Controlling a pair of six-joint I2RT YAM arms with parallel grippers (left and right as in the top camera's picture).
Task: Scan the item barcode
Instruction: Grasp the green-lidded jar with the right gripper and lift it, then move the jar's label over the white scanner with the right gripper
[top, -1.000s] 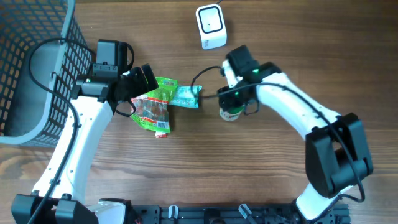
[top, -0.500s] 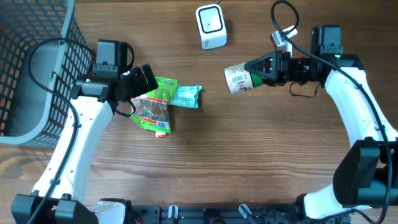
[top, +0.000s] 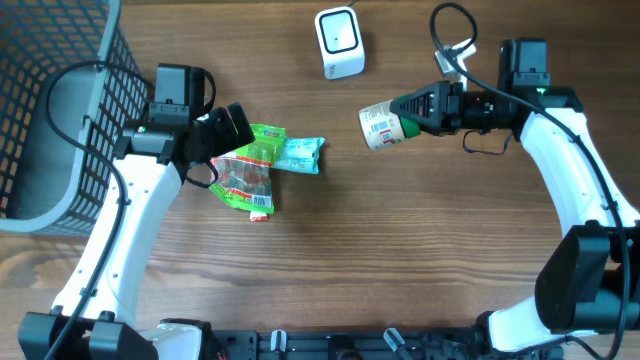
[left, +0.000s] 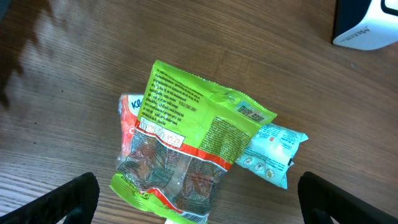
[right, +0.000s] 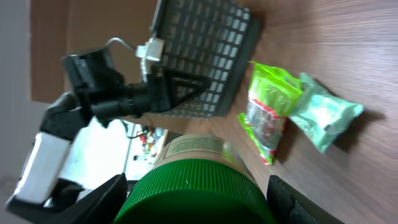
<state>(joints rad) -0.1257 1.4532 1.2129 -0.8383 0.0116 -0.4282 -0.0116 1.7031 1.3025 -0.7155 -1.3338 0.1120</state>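
A small jar (top: 379, 126) with a green cap and a white barcode label hangs on its side above the table. My right gripper (top: 413, 112) is shut on its cap, and the jar's base points left, below and to the right of the white scanner (top: 339, 42). In the right wrist view the green cap (right: 196, 196) fills the space between both fingers (right: 99, 200). My left gripper (top: 226, 127) stands open over a green snack bag (left: 186, 149), its fingertips (left: 65, 200) wide apart and holding nothing.
A teal packet (top: 300, 155) lies against the green snack bag (top: 250, 170), partly under it. A dark wire basket (top: 50, 110) occupies the left edge of the table. The scanner's corner (left: 368, 25) shows in the left wrist view.
The right gripper lifted the jar off the table beside the teal packet, swung it right and tipped it sideways. In the last half second it only drifted slightly. The left arm stayed still.
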